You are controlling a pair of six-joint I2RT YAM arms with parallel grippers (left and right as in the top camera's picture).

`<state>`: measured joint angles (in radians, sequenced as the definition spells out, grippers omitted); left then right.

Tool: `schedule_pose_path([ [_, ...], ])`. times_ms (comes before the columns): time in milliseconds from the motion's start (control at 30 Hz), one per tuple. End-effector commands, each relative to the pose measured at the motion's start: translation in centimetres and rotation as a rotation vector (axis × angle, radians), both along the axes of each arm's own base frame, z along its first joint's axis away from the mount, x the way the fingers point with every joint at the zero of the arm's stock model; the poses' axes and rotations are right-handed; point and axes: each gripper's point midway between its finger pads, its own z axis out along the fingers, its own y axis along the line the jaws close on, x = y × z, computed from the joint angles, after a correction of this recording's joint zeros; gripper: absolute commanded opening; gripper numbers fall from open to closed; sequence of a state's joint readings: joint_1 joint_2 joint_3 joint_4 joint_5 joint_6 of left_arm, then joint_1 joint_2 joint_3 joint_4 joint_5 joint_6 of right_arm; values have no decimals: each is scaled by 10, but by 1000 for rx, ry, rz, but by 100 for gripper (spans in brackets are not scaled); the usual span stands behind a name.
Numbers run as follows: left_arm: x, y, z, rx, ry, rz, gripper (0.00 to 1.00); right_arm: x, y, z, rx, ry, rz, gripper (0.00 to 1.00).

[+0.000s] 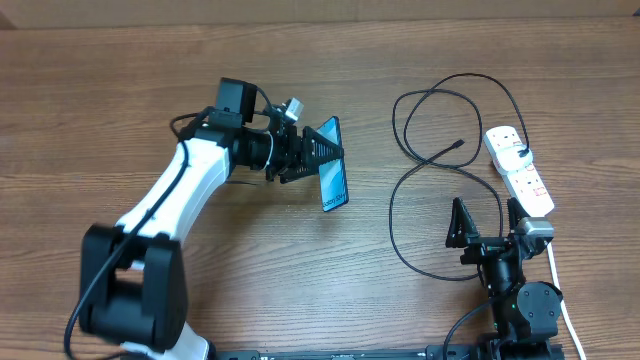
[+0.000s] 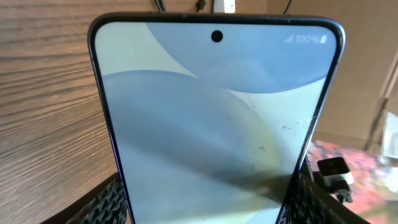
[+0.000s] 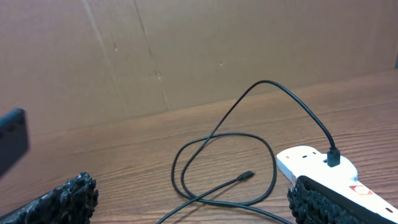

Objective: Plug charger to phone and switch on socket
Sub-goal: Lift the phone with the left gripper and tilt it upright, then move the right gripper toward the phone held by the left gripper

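Left tool (image 1: 318, 160) (image 2: 208, 208) is clamped on the phone (image 1: 333, 165) (image 2: 211, 124), one finger on each long edge. The phone is tilted up on its side, its punch-hole end pointing away from the tool. The screen is lit and shows 100%. Can't tell whether its lower edge touches the counter (image 1: 120, 80).

Right tool (image 1: 485, 222) (image 3: 196, 208) has its fingers spread wide and nothing between them.
- The socket (image 1: 520, 165) (image 3: 323, 165) lies flat just ahead of its right finger (image 3: 323, 202), and its white cord (image 1: 558, 275) runs back alongside that arm.
- The charger (image 1: 392, 215) (image 3: 267, 83) lies in loose loops ahead of the tool's gap. Its black plug (image 1: 522, 152) (image 3: 333, 158) is seated in the socket.
- The connector tip (image 1: 459, 143) (image 3: 247, 175) lies free on the counter, ahead of the right tool and left of the socket, well apart from the phone.

Can't read the switch positions at this resolution.
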<state>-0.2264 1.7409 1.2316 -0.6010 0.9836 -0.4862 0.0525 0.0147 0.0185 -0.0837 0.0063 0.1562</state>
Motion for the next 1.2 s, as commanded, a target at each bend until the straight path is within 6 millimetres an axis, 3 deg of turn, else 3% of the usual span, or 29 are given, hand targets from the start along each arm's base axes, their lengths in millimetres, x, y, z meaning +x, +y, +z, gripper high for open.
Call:
schedule_pose_path([
  [0, 5, 14, 34, 77, -153, 43, 16, 0, 0, -2, -4, -3, -1, 100],
  [267, -12, 30, 61, 157, -214, 93, 16, 0, -3, -2, -5, -3, -19, 100],
  [433, -20, 39, 65, 207, -215, 119, 17, 0, 4, -3, 4, 0, 24, 100],
  [500, -22, 42, 62, 226, -205, 126, 17, -1, 13, -2, 65, 2, 77, 100],
  [600, -22, 42, 62, 227, -202, 126, 17, -6, 35, 1, 318, 37, 197, 100],
  [700, -22, 43, 62, 226, -195, 132, 17, -27, 82, 5, 622, 176, 486, 100],
  [767, -22, 43, 61, 228, -193, 136, 17, -50, 110, 4, 674, 276, 680, 100],
  [933, -22, 43, 61, 222, -164, 156, 17, -71, 128, 2, 659, 343, 834, 100],
  [1167, -22, 42, 62, 204, -90, 206, 17, -66, 125, 9, 586, 263, 816, 100],
])
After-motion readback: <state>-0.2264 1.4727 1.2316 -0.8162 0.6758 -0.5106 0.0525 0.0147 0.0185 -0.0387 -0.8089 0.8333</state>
